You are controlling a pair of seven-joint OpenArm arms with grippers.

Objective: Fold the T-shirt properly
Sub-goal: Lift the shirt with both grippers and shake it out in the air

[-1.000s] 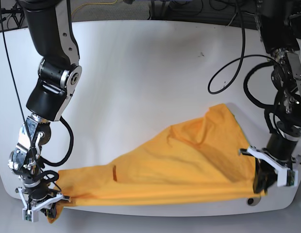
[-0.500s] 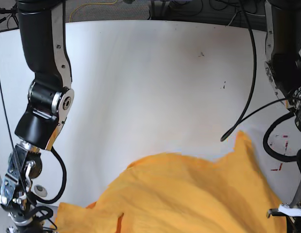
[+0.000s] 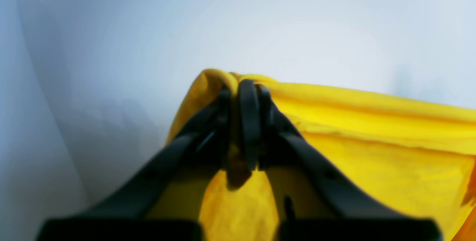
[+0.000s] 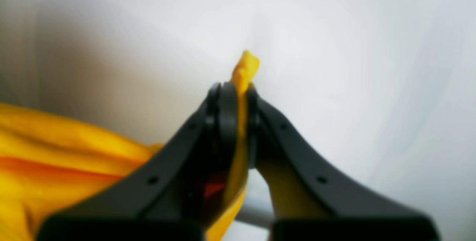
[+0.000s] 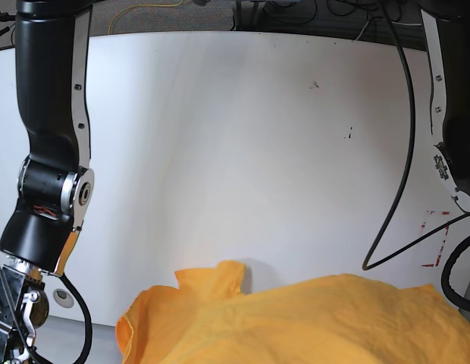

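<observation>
The orange-yellow T-shirt [image 5: 296,322] fills the bottom of the base view, lifted close to the camera; its print is not visible. In the left wrist view my left gripper [image 3: 243,88] is shut on a folded edge of the T-shirt [image 3: 372,140], which stretches off to the right. In the right wrist view my right gripper [image 4: 238,88] is shut on a thin edge of the T-shirt [image 4: 55,148], and a small tip of cloth sticks out past the fingertips. Both grippers are below the base view's bottom edge.
The white table [image 5: 242,152] spreads behind the shirt. My right arm's black links [image 5: 49,152] stand at the base view's left edge. My left arm [image 5: 451,114] and a black cable [image 5: 398,189] hang at its right. Cables lie beyond the table's far edge.
Both arms have risen and carried the T-shirt up off the table. The grippers have dropped out of the base view's bottom edge. The cloth hangs closer to the camera.
</observation>
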